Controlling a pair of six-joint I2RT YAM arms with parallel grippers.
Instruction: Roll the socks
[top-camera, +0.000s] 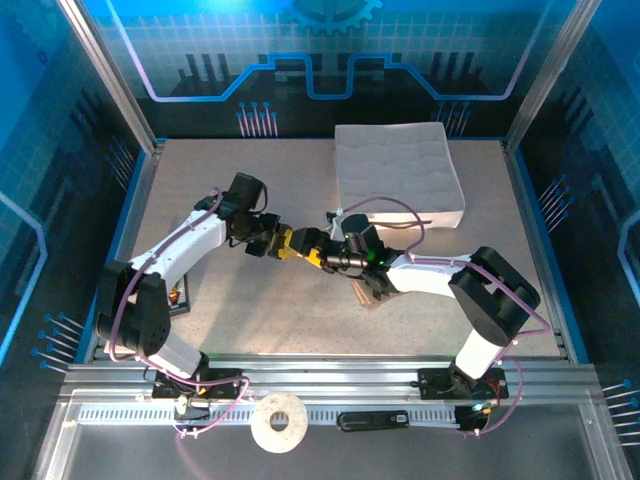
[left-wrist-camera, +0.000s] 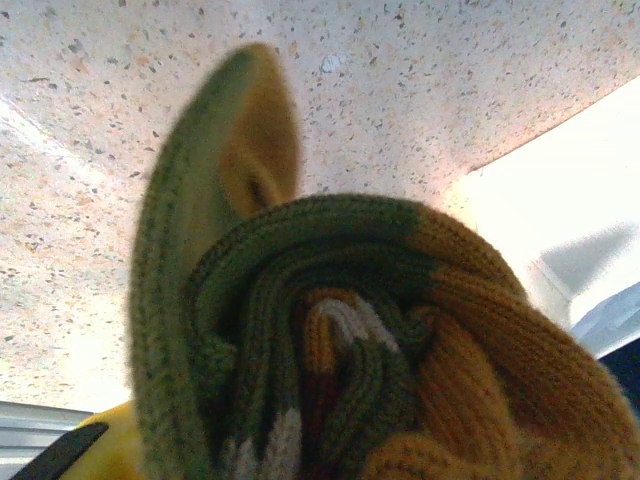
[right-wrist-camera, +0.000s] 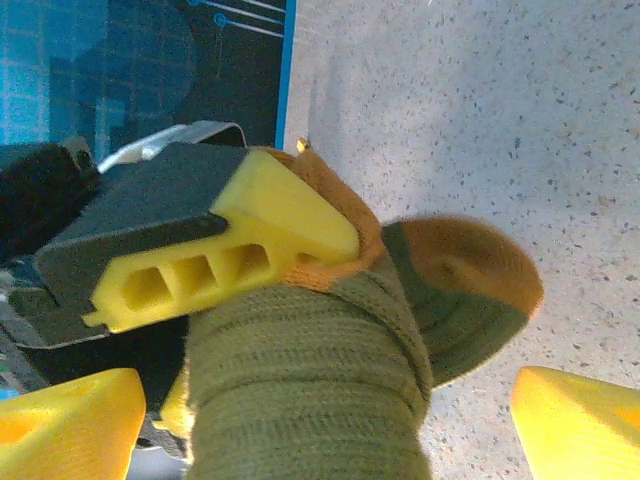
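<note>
The left jaws are clamped on the socks (top-camera: 288, 246), which are rolled into one olive-green and orange bundle. It is held over the speckled worktop (top-camera: 250, 310) to the near-left of the white quilted box (top-camera: 398, 175), apart from it. The right jaws stand wide, one yellow finger (right-wrist-camera: 580, 420) on each side of the bundle, gripping nothing

From above, the box shows a flat quilted top; whether anything is inside cannot be told. A white tape roll (top-camera: 279, 422) lies on the metal rail, well to the near-left of the box

The left wrist view looks end-on into the socks (left-wrist-camera: 350, 340): coiled green and orange layers with beige bits at the core, and a loose green-and-orange flap (left-wrist-camera: 235, 150) standing up. The right wrist view gives the bundle's ribbed side (right-wrist-camera: 310, 370), with the left arm's yellow finger (right-wrist-camera: 230, 250) pressed onto it and an orange toe (right-wrist-camera: 470, 265) jutting out
</note>
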